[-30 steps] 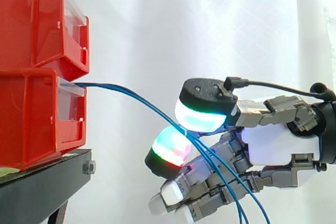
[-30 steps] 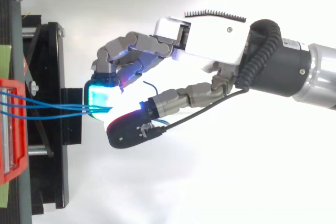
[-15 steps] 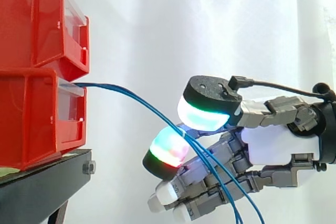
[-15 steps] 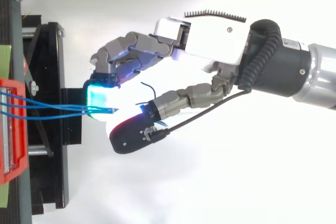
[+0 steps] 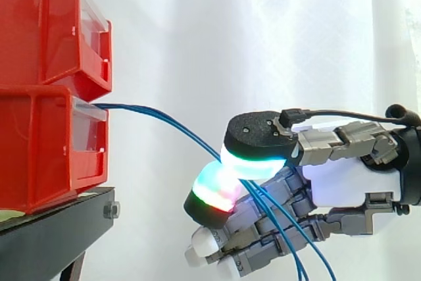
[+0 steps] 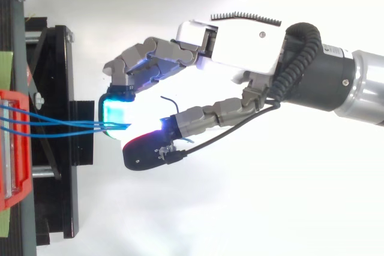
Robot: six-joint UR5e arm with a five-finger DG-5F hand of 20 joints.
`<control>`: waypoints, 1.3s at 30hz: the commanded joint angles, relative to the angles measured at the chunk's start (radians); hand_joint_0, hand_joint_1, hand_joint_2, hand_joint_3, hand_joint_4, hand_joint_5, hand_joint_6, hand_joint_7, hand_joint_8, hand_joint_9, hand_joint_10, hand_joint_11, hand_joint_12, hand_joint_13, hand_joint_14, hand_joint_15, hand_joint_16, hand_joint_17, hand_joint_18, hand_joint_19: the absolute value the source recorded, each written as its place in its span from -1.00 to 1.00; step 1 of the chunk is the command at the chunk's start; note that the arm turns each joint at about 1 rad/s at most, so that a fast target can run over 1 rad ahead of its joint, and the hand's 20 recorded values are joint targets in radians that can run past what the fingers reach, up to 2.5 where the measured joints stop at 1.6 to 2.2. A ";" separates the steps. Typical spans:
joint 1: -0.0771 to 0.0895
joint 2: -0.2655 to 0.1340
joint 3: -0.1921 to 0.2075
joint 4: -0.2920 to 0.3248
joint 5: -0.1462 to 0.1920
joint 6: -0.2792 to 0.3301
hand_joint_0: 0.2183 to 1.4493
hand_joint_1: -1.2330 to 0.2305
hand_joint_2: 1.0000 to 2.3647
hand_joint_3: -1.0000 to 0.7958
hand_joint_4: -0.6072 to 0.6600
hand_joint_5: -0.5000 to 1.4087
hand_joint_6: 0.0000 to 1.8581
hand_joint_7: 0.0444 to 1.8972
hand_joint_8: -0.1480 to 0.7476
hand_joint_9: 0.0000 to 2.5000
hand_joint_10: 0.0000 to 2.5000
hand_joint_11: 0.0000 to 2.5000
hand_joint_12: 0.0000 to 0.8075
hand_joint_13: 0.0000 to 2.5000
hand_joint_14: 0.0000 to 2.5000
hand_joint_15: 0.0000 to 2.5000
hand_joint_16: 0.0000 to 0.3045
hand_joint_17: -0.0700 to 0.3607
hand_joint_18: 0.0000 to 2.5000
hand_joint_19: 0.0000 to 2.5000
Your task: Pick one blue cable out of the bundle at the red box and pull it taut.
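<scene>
A bundle of thin blue cables (image 5: 158, 118) leaves the lower red box (image 5: 39, 143) and sags to the right and down. The hand (image 5: 342, 176) reaches in from the right, just right of the box. Its thumb pad (image 5: 253, 143), glowing green and white, is pressed down against a finger pad (image 5: 210, 192) glowing red and green, and the cables run between the two. Past the pinch the cables drop along the curled lower fingers and out of the bottom edge. In the top view the blue cables (image 6: 54, 125) converge from the red box (image 6: 9, 148) into the cyan fingertip (image 6: 114, 112).
A second red box (image 5: 46, 24) is stacked on the lower one. Both rest on a black stand (image 5: 52, 235) at the left edge. A white curtain hangs behind. Open space lies between the stand and the hand.
The thumb has come down a little against the glowing finger pad, with the cables still between them. The hand has stayed in about the same place.
</scene>
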 commanded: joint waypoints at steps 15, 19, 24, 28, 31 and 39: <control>0.001 -0.001 0.000 0.000 0.000 0.000 -0.44 -0.15 -0.99 -0.05 -0.03 -0.51 -0.22 0.24 0.00 -0.29 -1.00 -0.79 -0.03 -0.68 -1.00 -0.90 -0.60 -0.05 -0.68 -0.82; 0.001 0.001 0.000 0.000 0.000 0.000 -0.44 -0.13 -0.99 -0.07 0.00 -0.50 -0.23 0.24 -0.01 -0.28 -1.00 -0.79 -0.04 -0.67 -1.00 -0.90 -0.61 -0.05 -0.68 -0.82; 0.002 0.001 0.000 0.000 0.000 0.000 -0.45 -0.11 -0.99 -0.10 0.04 -0.48 -0.25 0.27 -0.02 -0.25 -1.00 -0.80 -0.06 -0.66 -1.00 -0.91 -0.62 -0.06 -0.67 -0.82; 0.002 0.001 0.000 0.000 0.000 0.000 -0.45 -0.10 -0.99 -0.13 0.08 -0.47 -0.28 0.34 -0.03 -0.23 -1.00 -0.81 -0.07 -0.64 -1.00 -0.90 -0.62 -0.08 -0.66 -0.82; 0.002 -0.001 0.000 0.000 0.000 -0.002 -0.45 -0.11 -0.99 -0.15 0.09 -0.46 -0.28 0.32 -0.06 -0.21 -1.00 -0.82 -0.09 -0.64 -1.00 -0.91 -0.63 -0.09 -0.65 -0.82; 0.002 -0.001 0.000 0.000 0.000 0.000 -0.47 -0.10 -0.99 -0.18 0.11 -0.45 -0.31 0.34 -0.10 -0.20 -1.00 -0.85 -0.12 -0.63 -1.00 -0.90 -0.65 -0.12 -0.65 -0.80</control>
